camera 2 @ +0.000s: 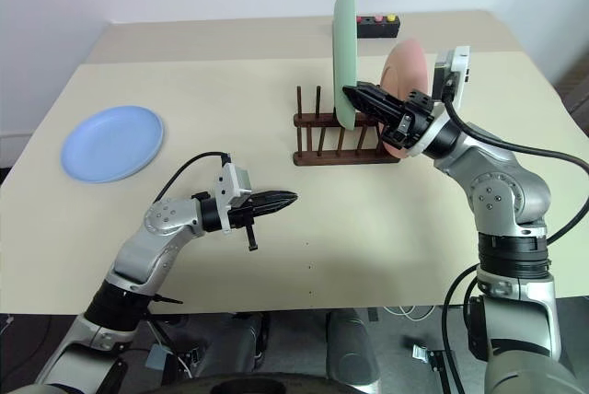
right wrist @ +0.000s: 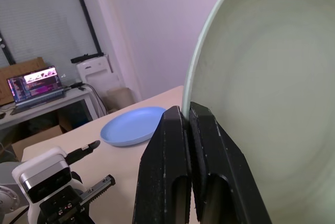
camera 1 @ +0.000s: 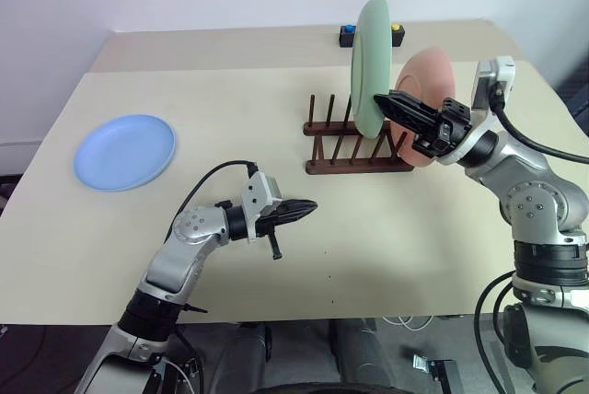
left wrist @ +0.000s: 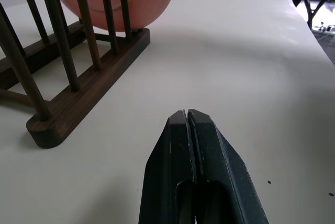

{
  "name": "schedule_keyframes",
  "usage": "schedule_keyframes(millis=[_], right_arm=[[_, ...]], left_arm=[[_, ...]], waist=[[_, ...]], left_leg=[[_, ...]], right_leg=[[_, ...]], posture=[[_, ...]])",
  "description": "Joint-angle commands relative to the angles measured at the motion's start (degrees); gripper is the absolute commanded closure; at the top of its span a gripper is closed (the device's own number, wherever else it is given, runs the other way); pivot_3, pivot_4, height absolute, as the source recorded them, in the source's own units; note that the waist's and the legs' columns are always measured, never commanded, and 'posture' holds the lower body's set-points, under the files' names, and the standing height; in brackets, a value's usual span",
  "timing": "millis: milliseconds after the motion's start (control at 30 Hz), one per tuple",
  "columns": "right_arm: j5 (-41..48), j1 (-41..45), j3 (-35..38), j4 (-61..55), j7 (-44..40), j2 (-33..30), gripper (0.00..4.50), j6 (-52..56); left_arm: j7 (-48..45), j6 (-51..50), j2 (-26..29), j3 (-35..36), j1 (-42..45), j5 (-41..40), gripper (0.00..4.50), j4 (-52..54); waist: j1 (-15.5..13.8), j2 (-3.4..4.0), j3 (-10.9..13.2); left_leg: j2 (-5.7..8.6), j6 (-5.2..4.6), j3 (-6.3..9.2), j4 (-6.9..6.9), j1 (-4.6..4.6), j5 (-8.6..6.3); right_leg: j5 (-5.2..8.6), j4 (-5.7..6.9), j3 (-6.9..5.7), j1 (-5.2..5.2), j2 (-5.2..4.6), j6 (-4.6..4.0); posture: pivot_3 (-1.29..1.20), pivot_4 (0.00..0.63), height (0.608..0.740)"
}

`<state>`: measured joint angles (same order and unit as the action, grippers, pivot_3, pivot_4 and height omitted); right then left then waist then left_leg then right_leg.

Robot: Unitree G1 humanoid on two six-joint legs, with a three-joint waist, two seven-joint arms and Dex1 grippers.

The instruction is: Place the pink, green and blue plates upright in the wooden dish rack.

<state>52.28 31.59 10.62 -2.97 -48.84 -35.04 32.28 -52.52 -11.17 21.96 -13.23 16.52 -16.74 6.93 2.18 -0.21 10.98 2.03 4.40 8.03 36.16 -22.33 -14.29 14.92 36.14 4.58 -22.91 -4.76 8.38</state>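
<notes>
No readable writing; right hand (camera 1: 382,99) pinches green plate (camera 1: 368,63).

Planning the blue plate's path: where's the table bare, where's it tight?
Bare: the table between the blue plate and the wooden dish rack, plus the near strip past the left gripper. Tight: the rack's right end, with the green plate, pink plate and right gripper.

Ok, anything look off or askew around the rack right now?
Nothing damaged. The green plate stands upright over the wooden dish rack, gripped at its rim by the right gripper; the pink plate leans in its end slot.
</notes>
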Motion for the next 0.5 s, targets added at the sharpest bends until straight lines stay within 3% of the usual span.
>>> schedule_keyframes(millis=[33, 500], right_arm=[[0.13, 1.48, 2.23, -0.27, -0.88, -0.1, 4.47, 0.07], [-0.19, 2.12, 3.4, 1.53, -1.5, 0.28, 4.47, 1.74]], left_arm=[[-0.14, 0.25, -0.03, 0.53, 0.16, -0.66, 4.5, 1.69], [-0.06, 0.29, -0.14, 0.32, 0.3, -0.44, 4.5, 1.67]], waist=[[0.01, 0.0, 0.0], [0.03, 0.0, 0.0]], left_leg=[[0.0, 0.0, 0.0, 0.0, 0.0, 0.0], [0.0, 0.0, 0.0, 0.0, 0.0, 0.0]], right_leg=[[0.0, 0.0, 0.0, 0.0, 0.0, 0.0], [0.0, 0.0, 0.0, 0.0, 0.0, 0.0]], posture=[[0.0, 0.15, 0.74], [0.0, 0.15, 0.74]])
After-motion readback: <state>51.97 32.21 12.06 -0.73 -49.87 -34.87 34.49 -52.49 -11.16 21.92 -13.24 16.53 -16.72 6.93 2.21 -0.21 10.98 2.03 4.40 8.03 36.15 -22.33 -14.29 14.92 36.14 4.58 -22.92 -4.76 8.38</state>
